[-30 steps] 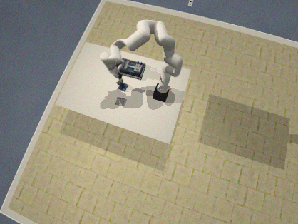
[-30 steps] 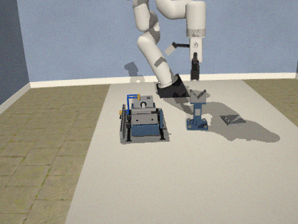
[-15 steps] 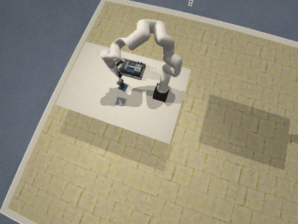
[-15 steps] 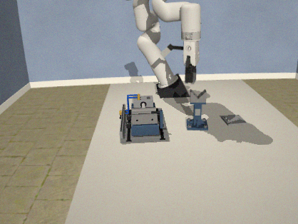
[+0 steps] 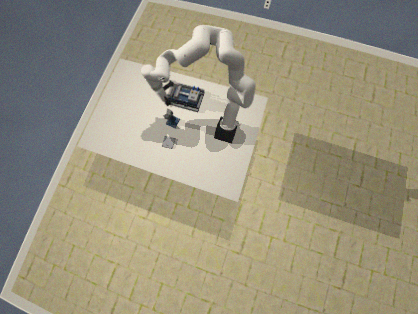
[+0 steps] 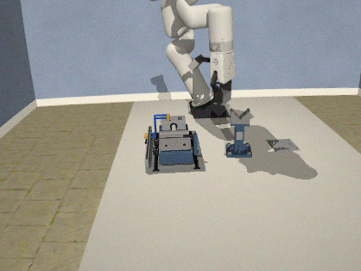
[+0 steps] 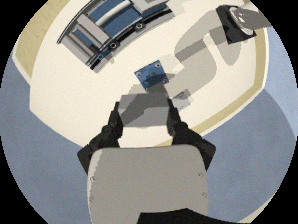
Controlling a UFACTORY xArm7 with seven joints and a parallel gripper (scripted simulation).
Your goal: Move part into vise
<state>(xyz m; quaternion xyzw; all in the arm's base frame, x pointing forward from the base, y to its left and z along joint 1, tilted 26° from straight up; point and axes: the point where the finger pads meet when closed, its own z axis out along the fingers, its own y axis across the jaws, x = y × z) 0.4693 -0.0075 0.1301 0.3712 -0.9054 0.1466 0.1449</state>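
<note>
My gripper (image 7: 143, 107) is shut on the part (image 7: 147, 102), a grey block held across the fingertips. In the exterior view the gripper (image 6: 219, 91) hangs in the air, above and to the left of the V-block (image 6: 238, 135); the part is hard to make out there. The V-block's blue base (image 7: 152, 75) shows just beyond the part in the wrist view. The vise (image 6: 173, 143) stands to the left with its jaws open; it also shows in the wrist view (image 7: 116, 8). The infeed plate (image 6: 282, 144) lies to the right of the V-block with nothing on it.
The arm's base (image 6: 209, 110) stands behind the V-block, and shows in the wrist view (image 7: 240, 22). Blue and yellow air fittings (image 6: 161, 116) sit at the vise's far end. Everything stands on a pale mat (image 5: 169, 127) with a tiled floor around it.
</note>
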